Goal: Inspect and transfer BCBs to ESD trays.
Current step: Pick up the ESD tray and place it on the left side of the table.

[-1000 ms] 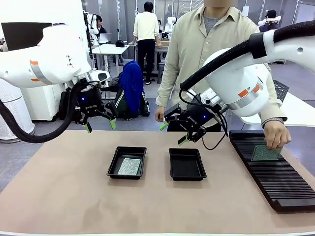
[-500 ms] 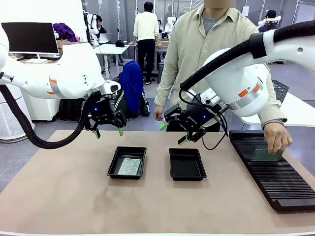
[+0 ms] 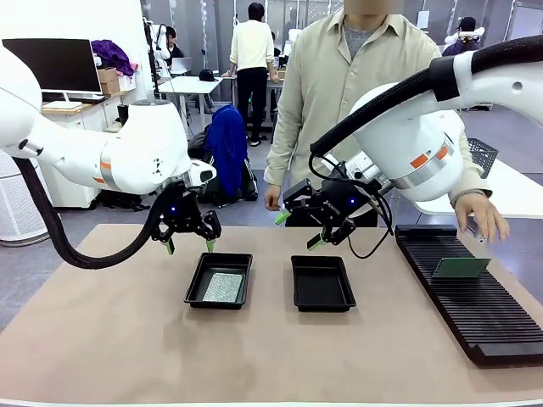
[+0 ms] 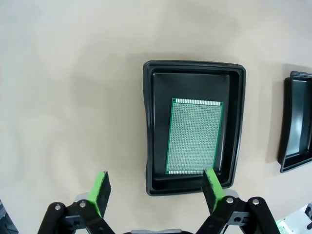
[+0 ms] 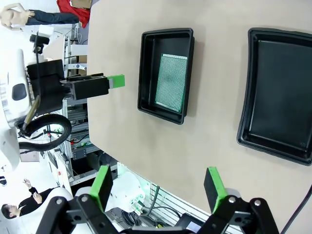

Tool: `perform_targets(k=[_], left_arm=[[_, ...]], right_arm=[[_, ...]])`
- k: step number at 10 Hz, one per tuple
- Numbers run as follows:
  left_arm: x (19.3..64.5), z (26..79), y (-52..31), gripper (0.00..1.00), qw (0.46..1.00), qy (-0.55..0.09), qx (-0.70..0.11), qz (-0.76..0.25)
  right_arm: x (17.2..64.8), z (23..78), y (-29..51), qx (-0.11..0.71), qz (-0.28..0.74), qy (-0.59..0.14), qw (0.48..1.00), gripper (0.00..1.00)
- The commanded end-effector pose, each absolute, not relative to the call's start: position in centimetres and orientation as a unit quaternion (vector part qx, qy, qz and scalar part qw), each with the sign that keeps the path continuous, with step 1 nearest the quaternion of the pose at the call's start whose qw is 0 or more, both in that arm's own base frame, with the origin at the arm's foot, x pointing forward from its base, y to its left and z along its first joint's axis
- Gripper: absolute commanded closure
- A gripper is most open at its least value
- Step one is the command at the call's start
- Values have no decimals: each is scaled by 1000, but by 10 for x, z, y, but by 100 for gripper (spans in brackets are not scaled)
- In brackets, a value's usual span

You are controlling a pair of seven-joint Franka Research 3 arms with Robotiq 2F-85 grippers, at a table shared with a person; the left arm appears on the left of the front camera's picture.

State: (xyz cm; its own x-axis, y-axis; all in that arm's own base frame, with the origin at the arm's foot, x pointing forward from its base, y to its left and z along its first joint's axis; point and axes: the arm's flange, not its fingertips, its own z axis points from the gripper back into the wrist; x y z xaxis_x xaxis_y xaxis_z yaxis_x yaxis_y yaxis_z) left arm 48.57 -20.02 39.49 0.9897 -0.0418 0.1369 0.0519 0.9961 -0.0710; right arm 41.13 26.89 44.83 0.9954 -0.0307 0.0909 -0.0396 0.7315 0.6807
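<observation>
Two black ESD trays lie side by side mid-table. The left tray (image 3: 194,285) (image 4: 148,126) (image 5: 147,73) holds a green BCB (image 3: 223,287) (image 4: 195,136) (image 5: 171,84) lying flat. The right tray (image 3: 322,284) (image 5: 280,87) (image 4: 295,122) has nothing in it. My left gripper (image 3: 190,245) (image 4: 156,187) hangs open just above the left tray's far left corner. Behind the right tray my right gripper (image 3: 299,231) (image 5: 158,183) is raised and open, holding nothing. Another BCB (image 3: 461,268) stands on edge in the rack, with the person's hand (image 3: 484,222) just above it and off it.
A long black ribbed rack (image 3: 475,305) lies along the right side of the brown table mat (image 3: 127,339). The person stands at the far edge behind the right arm. The other arm's gripper (image 5: 90,87) shows in the right wrist view, left of the loaded tray.
My left arm has swung right and down to the left tray. The person has set the board into the rack, let go and lifted the hand. My right arm has stayed put.
</observation>
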Motion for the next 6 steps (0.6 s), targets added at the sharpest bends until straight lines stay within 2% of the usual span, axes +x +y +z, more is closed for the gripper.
perform_targets(k=[1, 6], left_arm=[[485, 379, -206, 0, 996, -87, -22, -18], [494, 343, -209, 0, 995, -96, -6, -21]], right_arm=[[413, 448, 270, 363, 0, -46, 931, 0], [413, 448, 270, 363, 0, -46, 931, 0]])
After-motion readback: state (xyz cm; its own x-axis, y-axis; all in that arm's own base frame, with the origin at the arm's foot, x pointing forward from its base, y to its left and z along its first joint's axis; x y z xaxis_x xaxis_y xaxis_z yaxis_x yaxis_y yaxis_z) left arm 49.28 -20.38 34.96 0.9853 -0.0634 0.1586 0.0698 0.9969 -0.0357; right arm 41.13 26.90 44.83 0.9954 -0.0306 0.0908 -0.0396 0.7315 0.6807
